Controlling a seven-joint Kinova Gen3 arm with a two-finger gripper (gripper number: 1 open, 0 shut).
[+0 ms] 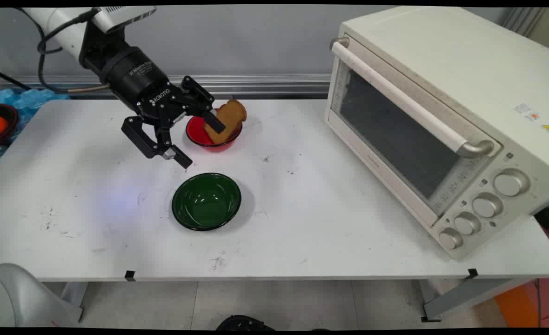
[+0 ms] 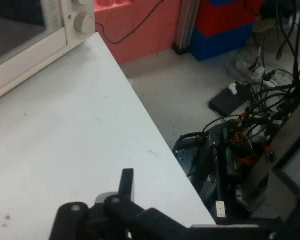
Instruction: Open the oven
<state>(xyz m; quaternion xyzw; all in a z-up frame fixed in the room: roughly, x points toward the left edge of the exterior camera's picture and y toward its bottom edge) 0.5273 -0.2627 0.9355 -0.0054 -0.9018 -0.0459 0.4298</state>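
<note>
From my console I saw the gripper with its fingers spread wide apart and holding nothing. The upper fingertip lay across a brown bread piece leaning in the red bowl. Just below the lower fingertip sat the green bowl. Well off beyond the fingers stood the toaster oven, on the white table.
</note>
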